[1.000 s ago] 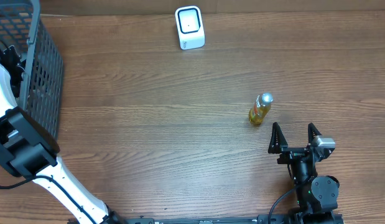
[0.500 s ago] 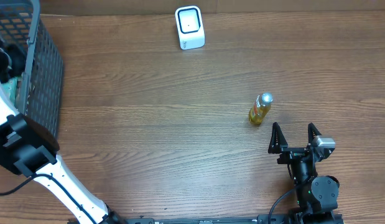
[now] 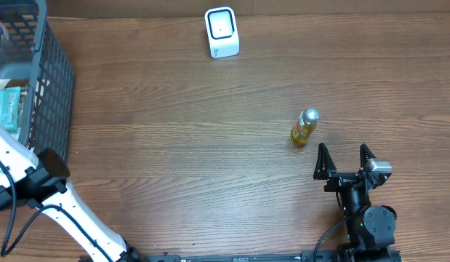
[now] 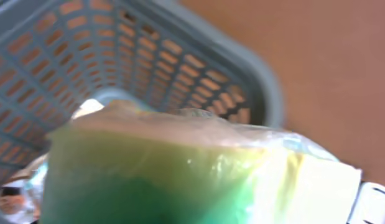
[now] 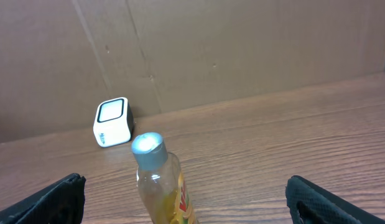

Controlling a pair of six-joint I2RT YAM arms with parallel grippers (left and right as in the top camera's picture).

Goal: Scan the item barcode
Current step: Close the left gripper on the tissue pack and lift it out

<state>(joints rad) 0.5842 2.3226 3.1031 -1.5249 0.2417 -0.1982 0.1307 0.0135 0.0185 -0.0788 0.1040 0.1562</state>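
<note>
Green film-wrapped packet (image 4: 167,168) fills the left wrist view, blurred, close in front of the grey mesh basket (image 4: 198,68). The left pincer's fingers are not visible, so a grip on it is possible but I cannot tell. Out on the tabletop (image 3: 174,145), a yellow bottle (image 3: 304,127) stands just ahead of the right pincer (image 3: 344,161), which is spread wide and empty; the white scanner (image 3: 222,32) sits at the far edge.

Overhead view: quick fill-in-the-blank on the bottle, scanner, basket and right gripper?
The bottle has a ___ cap. The right gripper beside it has its jaws ___. The scanner is ___ in colour. The mesh basket sits at the ___ edge of the overhead view.
Missing words: silver; open; white; left.
</note>
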